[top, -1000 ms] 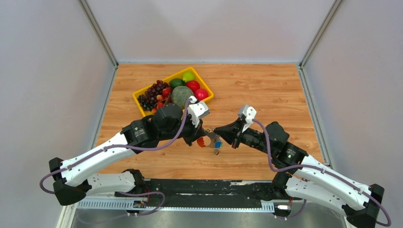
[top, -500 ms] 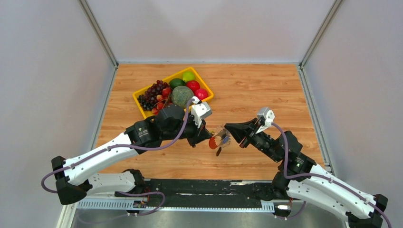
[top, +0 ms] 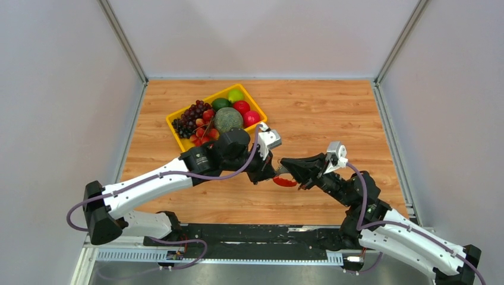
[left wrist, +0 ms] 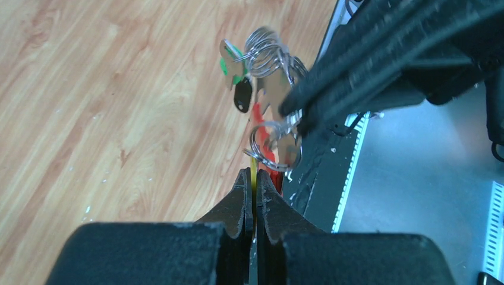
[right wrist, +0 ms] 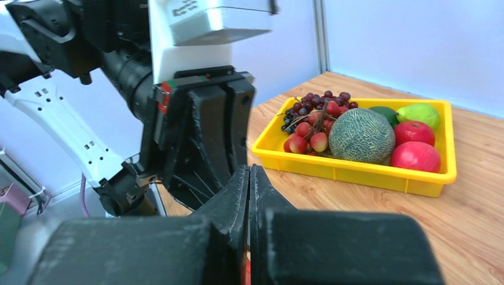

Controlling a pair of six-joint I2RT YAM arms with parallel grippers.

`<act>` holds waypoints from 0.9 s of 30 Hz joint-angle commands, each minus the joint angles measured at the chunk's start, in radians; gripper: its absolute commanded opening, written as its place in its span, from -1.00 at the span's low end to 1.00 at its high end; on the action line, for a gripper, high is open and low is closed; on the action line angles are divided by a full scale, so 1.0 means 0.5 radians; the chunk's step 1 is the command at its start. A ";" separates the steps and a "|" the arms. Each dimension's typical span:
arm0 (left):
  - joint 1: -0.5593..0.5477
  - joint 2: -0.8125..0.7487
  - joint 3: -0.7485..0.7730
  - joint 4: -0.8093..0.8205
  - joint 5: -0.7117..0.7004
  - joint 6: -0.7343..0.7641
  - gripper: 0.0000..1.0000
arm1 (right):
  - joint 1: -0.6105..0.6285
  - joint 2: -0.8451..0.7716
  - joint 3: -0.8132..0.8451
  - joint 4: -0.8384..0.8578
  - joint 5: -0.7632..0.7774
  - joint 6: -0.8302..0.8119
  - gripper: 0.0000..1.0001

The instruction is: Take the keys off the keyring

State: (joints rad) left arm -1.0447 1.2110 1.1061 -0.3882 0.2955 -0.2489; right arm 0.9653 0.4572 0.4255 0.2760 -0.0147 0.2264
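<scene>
Plainly, the left tool (left wrist: 254, 177) is pinched tight on a thin yellow sliver, probably the yellow key (left wrist: 253, 163) seen edge-on; just beyond its tips hangs the keyring (left wrist: 267, 52), its wire loops bunched with a green key (left wrist: 227, 66), a black key (left wrist: 242, 95) and the red tag (top: 285, 181); the right tool (left wrist: 295, 113), jaws closed, grips that bunch from the opposite side; both meet above the desk (top: 333, 113), nearer its near edge, midway across; the yellow fruit tray (right wrist: 356, 175) sits toward the far left corner.
</scene>
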 commanded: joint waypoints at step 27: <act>0.003 -0.444 -0.004 -0.059 -0.426 0.266 -1.00 | -0.006 -0.052 0.190 -0.524 0.290 0.063 -0.87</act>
State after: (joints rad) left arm -1.0447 0.9928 1.0740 -0.4110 0.0860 -0.1841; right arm 0.9623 0.3969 0.4603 0.0349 0.2317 0.2577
